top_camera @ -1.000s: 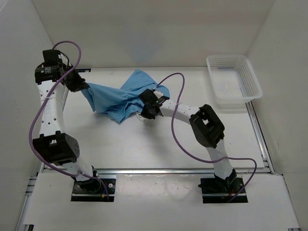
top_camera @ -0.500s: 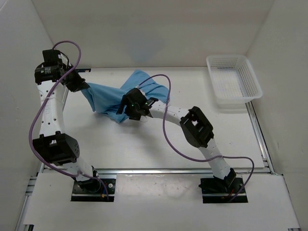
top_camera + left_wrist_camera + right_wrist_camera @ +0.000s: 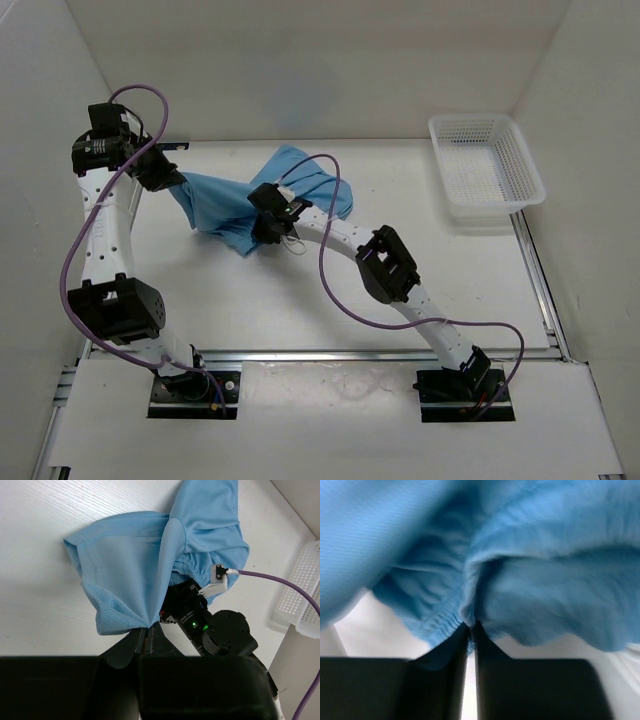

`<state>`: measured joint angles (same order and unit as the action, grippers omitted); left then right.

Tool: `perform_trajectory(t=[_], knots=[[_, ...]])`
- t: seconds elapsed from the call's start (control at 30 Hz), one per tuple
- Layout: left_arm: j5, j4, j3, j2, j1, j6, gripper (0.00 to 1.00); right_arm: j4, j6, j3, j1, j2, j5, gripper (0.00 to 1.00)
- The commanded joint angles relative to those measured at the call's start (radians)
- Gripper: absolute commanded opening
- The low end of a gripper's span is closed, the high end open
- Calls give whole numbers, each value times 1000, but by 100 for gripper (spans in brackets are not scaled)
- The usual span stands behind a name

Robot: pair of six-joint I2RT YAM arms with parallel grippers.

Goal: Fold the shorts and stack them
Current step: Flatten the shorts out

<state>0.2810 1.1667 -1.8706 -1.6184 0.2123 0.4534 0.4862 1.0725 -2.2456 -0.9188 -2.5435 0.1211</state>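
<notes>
The shorts point(image 3: 225, 205) are a thin, light sky-blue pair, lying crumpled and partly opened out on the white counter point(image 3: 250, 290), towards its back and left of the middle. In the left wrist view the cloth point(image 3: 130, 570) is smooth higher up and has a fine mesh weave near the lower hem. Seams run down it, and the gathered elastic waistband point(image 3: 192, 572) bunches at the right edge. A loop of white drawstring point(image 3: 294, 241) trails onto the counter just beside the lower edge of the cloth.

The left claw point(image 3: 146, 632) is closed on a hem corner of the shorts, and the fabric draws into taut creases towards that pinch. From above, this claw point(image 3: 172, 180) sits at the far left end of the garment.

The right claw point(image 3: 471, 626) has its fingers almost together, with the puckered waistband edge caught at the tips. Blue cloth point(image 3: 545, 580), blurred, fills nearly all of that view. The right arm's black wrist point(image 3: 187, 610) reaches in over the cloth, and a small green light point(image 3: 194, 625) glows on it.

A purple cable point(image 3: 330, 290) loops along the right arm. A white mesh basket point(image 3: 520, 160) stands at the counter's back right corner, well apart from the shorts.
</notes>
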Motion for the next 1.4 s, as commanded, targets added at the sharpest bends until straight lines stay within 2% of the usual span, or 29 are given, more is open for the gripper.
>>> perform_trajectory(t=[0.0,0.03,0.2,0.33,0.43,0.67,0.87,0.9,0.93,1.0,1.07,1.17,1.2,1.27,1.37], knots=[[12,-7,13,68,2,-1,11,123,-19,25,-6,-12,64,5],[12,-7,25,68,2,8,11,111,-19,62,3,3,77,0],[24,-42,60,68,2,8,11,14,-65,367,32,203,115,0],[24,-42,73,68,2,8,11,-46,-85,726,109,400,152,0],[24,-42,59,58,2,-1,11,-66,-94,921,162,549,186,0],[24,-21,4,28,2,-21,11,-43,-115,1199,247,873,291,0],[55,-21,-7,17,2,-21,11,-17,-160,1331,409,1109,322,0],[55,-30,-7,17,2,-21,11,-17,-187,1342,446,1124,309,6],[66,-30,4,17,2,-21,11,-17,-203,1342,460,1140,296,26],[66,-54,31,17,-7,-21,11,-6,-229,1342,471,1184,282,80],[66,-55,59,17,-16,-21,11,3,-229,1342,471,1221,243,87],[75,-78,94,17,-16,-21,11,12,-178,1356,471,1243,169,87],[75,-78,122,17,-25,-21,11,-9,-162,1379,471,1243,69,85],[75,-101,146,26,-25,-21,11,-108,-80,1415,460,1252,-53,85],[75,-101,169,26,-25,-21,11,-249,21,1448,379,1208,-158,84]])
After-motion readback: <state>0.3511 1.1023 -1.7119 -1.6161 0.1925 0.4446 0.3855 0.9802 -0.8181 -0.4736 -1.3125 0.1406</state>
